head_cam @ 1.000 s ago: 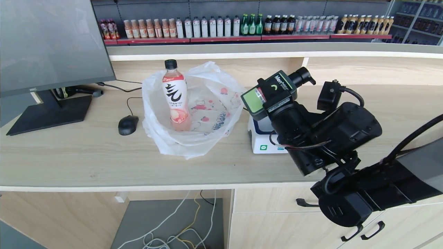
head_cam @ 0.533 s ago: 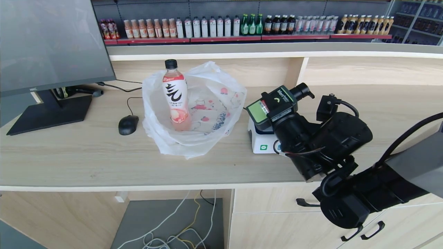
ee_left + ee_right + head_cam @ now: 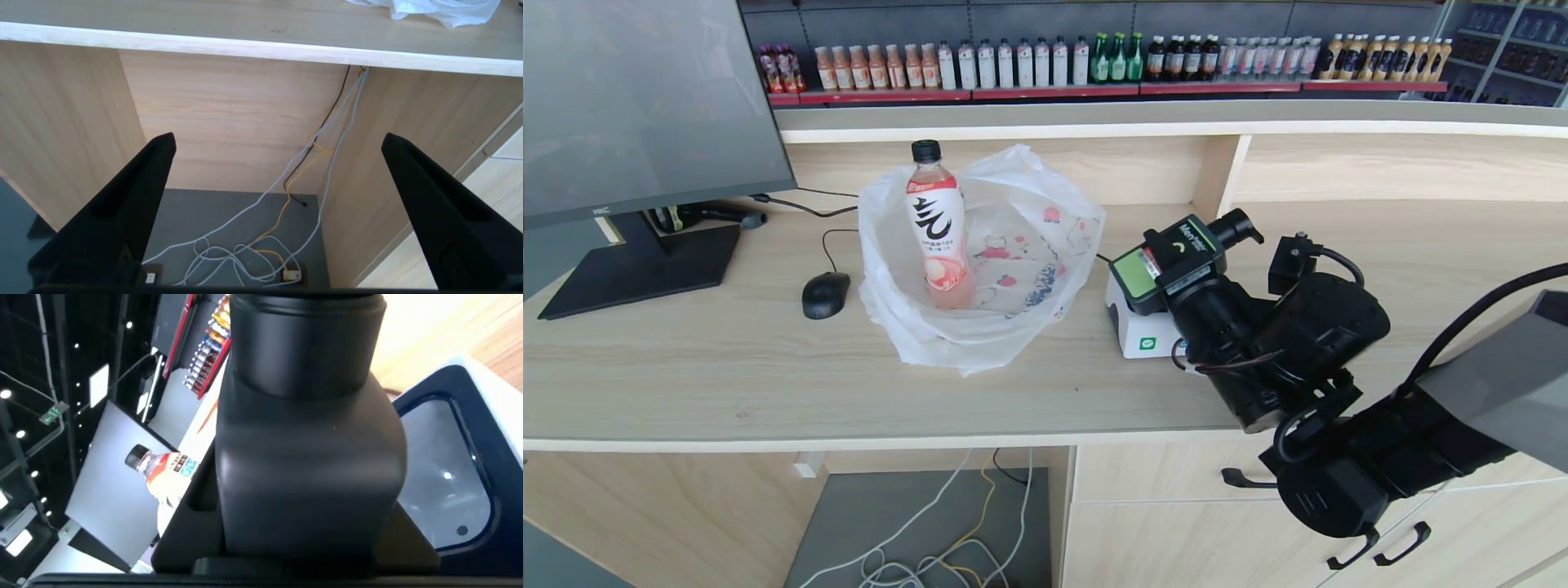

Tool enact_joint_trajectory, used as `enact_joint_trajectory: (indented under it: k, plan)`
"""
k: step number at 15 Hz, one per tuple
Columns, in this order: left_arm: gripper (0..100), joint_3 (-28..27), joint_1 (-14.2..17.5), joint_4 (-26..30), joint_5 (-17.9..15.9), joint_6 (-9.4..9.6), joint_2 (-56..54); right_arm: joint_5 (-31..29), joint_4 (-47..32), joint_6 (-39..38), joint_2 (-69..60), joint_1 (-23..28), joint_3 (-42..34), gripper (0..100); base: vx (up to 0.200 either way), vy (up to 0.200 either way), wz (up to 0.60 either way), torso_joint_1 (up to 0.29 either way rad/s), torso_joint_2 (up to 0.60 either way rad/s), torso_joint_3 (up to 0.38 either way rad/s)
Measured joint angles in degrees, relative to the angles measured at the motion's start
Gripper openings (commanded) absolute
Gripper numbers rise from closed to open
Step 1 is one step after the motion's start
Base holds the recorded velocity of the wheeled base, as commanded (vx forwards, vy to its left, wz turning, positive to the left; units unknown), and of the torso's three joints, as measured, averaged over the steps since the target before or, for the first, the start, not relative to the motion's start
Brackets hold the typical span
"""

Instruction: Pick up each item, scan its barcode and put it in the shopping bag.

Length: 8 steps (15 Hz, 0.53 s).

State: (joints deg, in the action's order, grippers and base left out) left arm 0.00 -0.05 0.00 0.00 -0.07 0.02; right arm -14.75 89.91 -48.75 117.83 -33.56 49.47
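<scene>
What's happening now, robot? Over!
Left pincer open, below counter. Right pincer shut on green-labelled item, over scanner. Pink bottle standing in bag. Nothing blocking.

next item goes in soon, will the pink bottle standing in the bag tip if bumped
Probably tips easily: the pink bottle is tall, narrow and upright. The thin shopping bag likely gives little support. The bottle looks full, so weight may steady it.

Shop, checkout station. Far wall: shelves of bottled drinks [image 3: 1094,61]. Wooden counter [image 3: 727,367]: monitor [image 3: 645,98] at left, mouse [image 3: 825,296], shopping bag [image 3: 1013,269] at centre, barcode scanner [image 3: 1139,331] to its right.
</scene>
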Motion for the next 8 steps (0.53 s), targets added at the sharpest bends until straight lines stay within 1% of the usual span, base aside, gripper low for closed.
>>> enact_joint_trajectory:
  k: [8]
  plan:
    - [100,0.0,0.0,0.0,0.0,0.00,0.0,0.0,0.0,-0.1,0.8,1.2,0.0,0,0.000,0.000,0.00,0.000,0.00,0.000]
